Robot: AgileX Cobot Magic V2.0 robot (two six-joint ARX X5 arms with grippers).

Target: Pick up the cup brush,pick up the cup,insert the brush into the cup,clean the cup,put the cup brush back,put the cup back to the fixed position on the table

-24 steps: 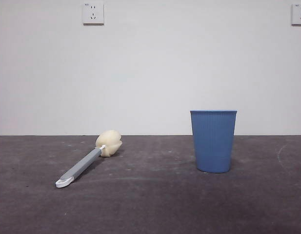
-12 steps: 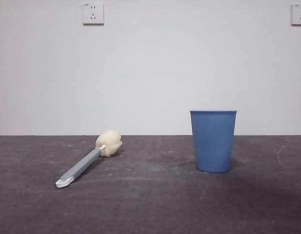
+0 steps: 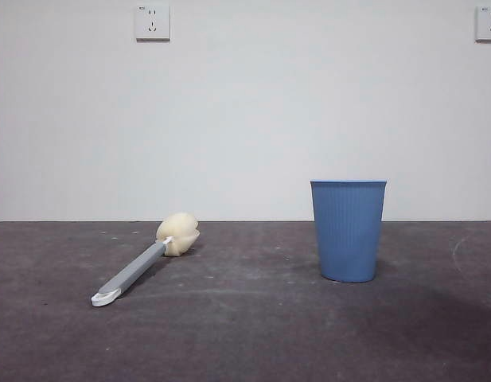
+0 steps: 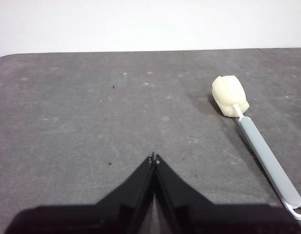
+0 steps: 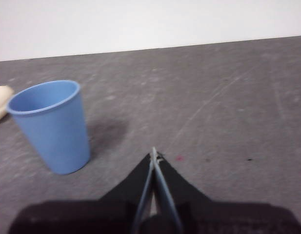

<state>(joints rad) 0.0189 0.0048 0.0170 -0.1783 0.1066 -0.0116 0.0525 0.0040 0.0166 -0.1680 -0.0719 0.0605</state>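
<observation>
Jaws of left gripper (image 4: 153, 158) pressed together, empty, above bare worktop (image 4: 91, 122); likewise right gripper (image 5: 153, 155); cup brush (image 3: 142, 265) flat toward worktop's left edge; cup (image 3: 348, 229) upright, well apart, right of centre.

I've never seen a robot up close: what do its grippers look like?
Only the tips show. The left gripper and right gripper each end in two flat matte black fingers tapering to a sharp point. No cables or markings are visible.
</observation>
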